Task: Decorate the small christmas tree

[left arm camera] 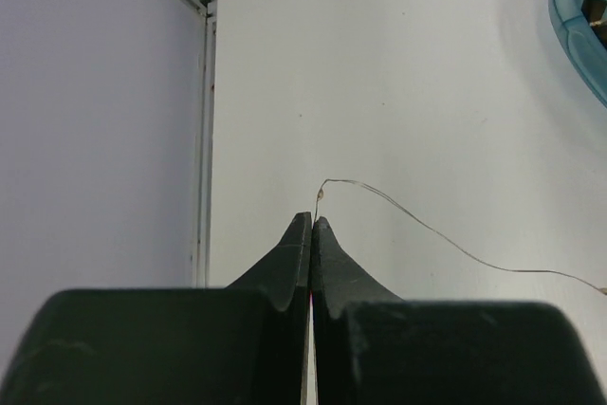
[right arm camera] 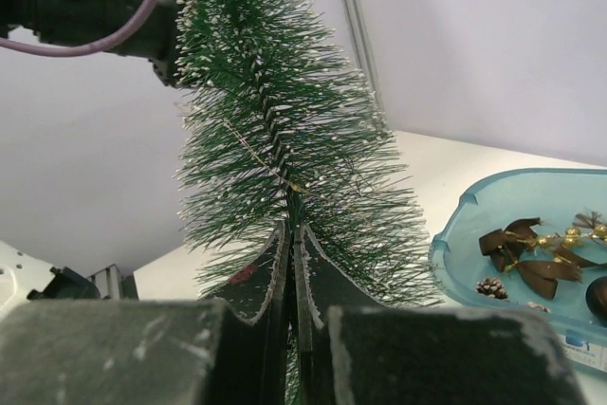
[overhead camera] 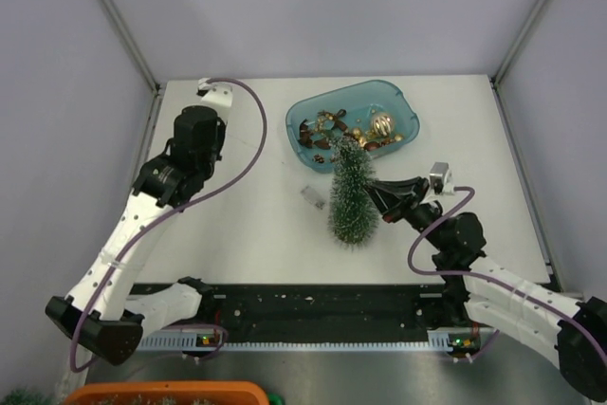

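1. top external view: the small christmas tree [overhead camera: 349,194] is seen at mid-table, just in front of the translucent blue tray [overhead camera: 398,94], with its tip overlapping the tray's near rim.
2. the tree is gripped from its right side by the right gripper [overhead camera: 373,189]. in the right wrist view the fingers [right arm camera: 270,267] are closed to a narrow slit on the trunk among the lower bristles.
3. a fine strand [right arm camera: 254,151] is seen laid across the frosted bristles.
4. brown ribbon bows [right arm camera: 522,253], a small pinecone [right arm camera: 491,287] and a gold bauble [overhead camera: 381,123] are contained in the tray.
5. the left gripper [left arm camera: 313,220] is held near the far left corner of the white table [overhead camera: 247,234], well apart from the tree, with its fingers pressed fully together. the end of a thin wire [left arm camera: 351,184] lies at the tips. whether it is pinched cannot be told.
6. a small pale object [overhead camera: 310,194] is seen on the table just left of the tree.
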